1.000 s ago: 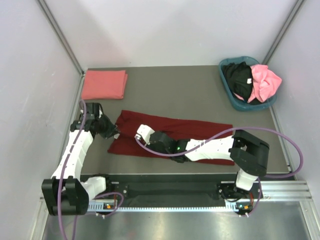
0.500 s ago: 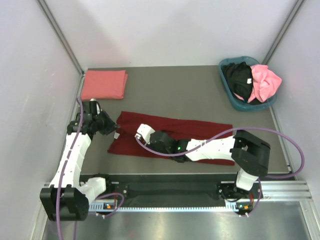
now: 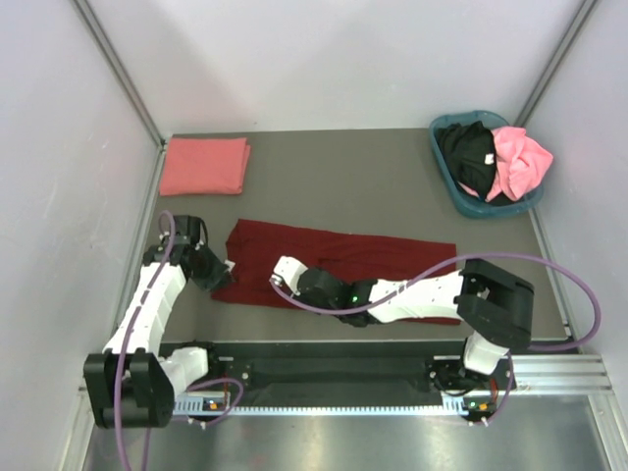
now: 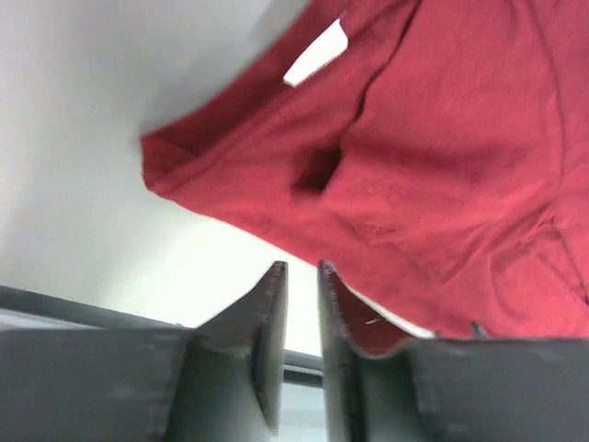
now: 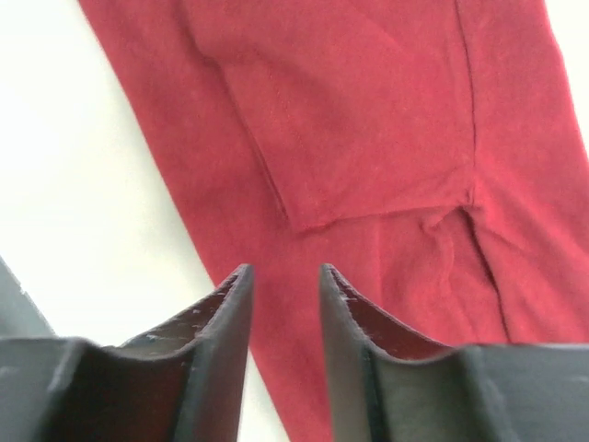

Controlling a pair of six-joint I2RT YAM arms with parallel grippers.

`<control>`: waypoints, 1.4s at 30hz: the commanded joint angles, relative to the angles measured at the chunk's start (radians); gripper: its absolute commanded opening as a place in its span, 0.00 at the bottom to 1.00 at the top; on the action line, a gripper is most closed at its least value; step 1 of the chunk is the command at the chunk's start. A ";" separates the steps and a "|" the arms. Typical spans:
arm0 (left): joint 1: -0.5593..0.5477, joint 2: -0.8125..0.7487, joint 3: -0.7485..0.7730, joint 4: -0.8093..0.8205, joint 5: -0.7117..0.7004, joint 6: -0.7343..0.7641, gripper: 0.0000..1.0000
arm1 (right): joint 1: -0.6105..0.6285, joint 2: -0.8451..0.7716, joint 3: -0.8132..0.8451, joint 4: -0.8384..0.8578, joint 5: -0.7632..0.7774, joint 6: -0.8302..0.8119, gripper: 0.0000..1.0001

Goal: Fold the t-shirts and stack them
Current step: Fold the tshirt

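Now | left tool (image 4: 300, 270) ajar, empty; right tool (image 5: 283, 272) ajar, empty | maroon t-shirt (image 3: 383, 252) partly under right arm (image 3: 412, 291)

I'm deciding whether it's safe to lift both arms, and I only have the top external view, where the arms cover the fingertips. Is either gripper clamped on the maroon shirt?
Observer: Not the left one. In the left wrist view the left gripper has its jaws a narrow gap apart with nothing between them. The maroon t-shirt lies beyond the tips.
Operator: And the right one?
Observer: The right wrist view shows the right gripper open wider, with no cloth pinched between its fingers. The shirt lies flat on the table past the tips.
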 commanded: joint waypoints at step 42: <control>0.011 0.741 0.488 0.369 0.097 0.085 0.45 | -0.988 -0.157 -0.113 -0.346 -0.093 0.527 0.22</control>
